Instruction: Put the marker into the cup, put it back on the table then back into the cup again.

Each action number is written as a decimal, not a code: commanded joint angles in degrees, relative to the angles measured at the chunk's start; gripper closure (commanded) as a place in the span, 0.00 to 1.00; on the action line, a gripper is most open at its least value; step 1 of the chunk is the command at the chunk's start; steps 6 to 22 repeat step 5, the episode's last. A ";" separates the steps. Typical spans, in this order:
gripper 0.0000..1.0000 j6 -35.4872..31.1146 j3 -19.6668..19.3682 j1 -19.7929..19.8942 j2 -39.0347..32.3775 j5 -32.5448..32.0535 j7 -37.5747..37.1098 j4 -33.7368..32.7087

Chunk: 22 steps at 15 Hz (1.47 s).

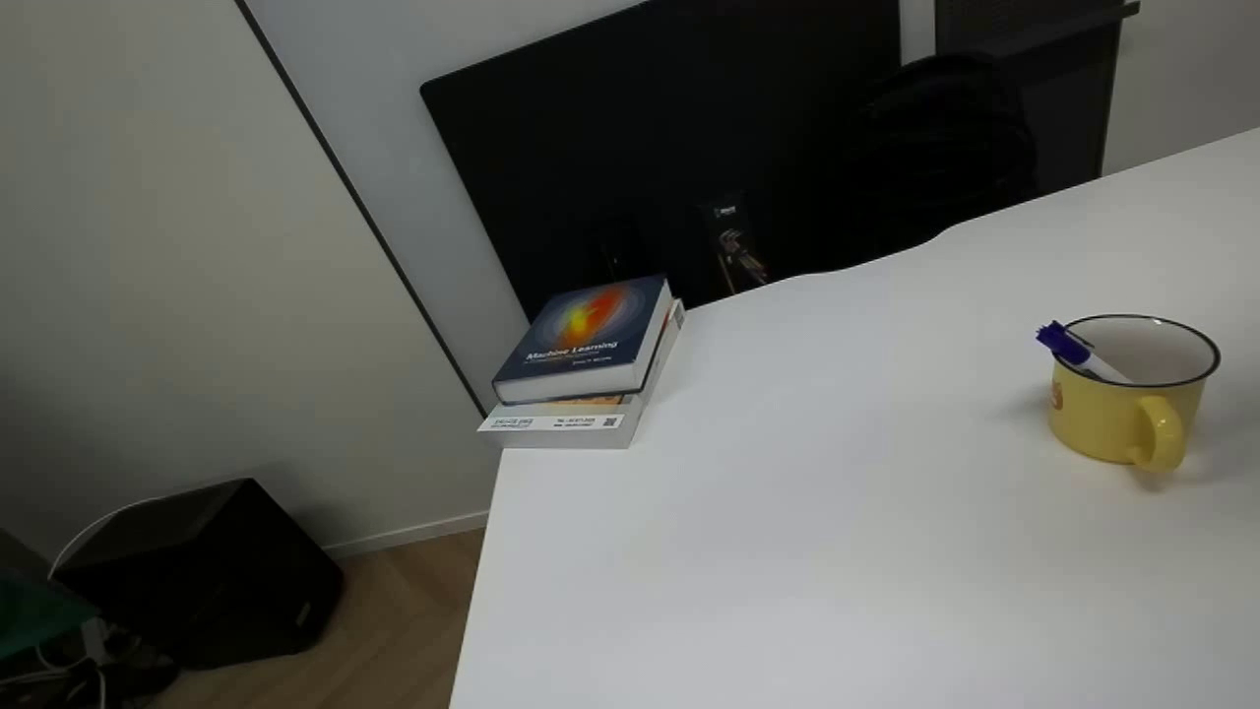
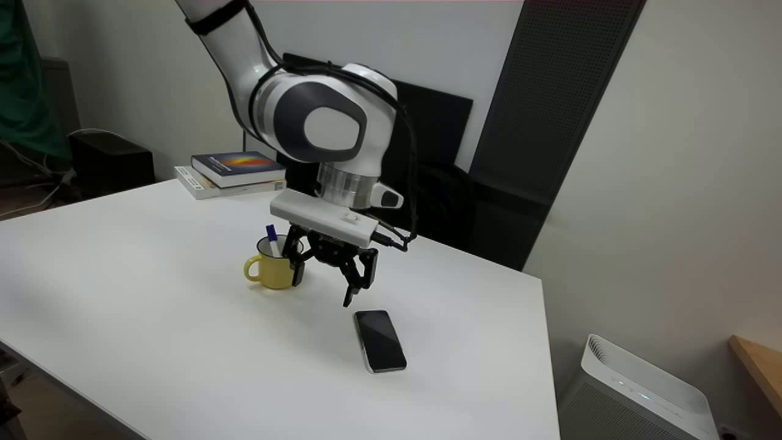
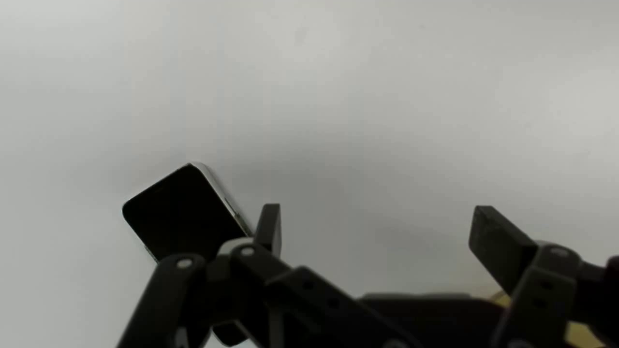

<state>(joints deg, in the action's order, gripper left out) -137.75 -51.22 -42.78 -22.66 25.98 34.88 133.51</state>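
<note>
Phone (image 2: 380, 341) is nearest: flat on the tabletop (image 2: 171, 342), screen dark, lower centre of an exterior view. Not ours.

Gripper (image 2: 322, 293) next, mid-frame, looks raised off the surface. Jaws wide apart, nothing between them. Wrist view agrees; phone partly hidden there by the jaw at frame left.

Cup (image 2: 274, 274) sits just beyond, left of the gripper in frame, upright, handle toward frame left. One jaw overlaps its right edge; can't tell if touching. Wrist view shows only a yellow patch of it, lower right.

Marker (image 1: 1081, 358) is in the cup, tilted, blue end sticking out past the rim, not held.

Books (image 2: 241, 177) stacked at the far edge, upper left.

My read: a put-in looks done; can't tell whether it's the first or the final one. If first, take-out is next: bring gripper toward frame left, get jaws either side of the blue end, close, lift straight until the lower end clears the rim, lay it on the tabletop well apart from the phone. Check jaw-to-cup clearance before any sideways move, a nudge could shove the cup. If final, back off upward.
</note>
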 commanded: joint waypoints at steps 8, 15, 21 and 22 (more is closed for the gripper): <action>0.00 0.29 10.58 11.41 5.57 -9.07 -10.07 -0.80; 0.00 0.29 10.58 11.41 5.57 -9.07 -10.07 -0.80; 0.00 0.29 10.58 11.41 5.57 -9.07 -10.07 -0.80; 0.00 0.29 10.58 11.41 5.57 -9.07 -10.07 -0.80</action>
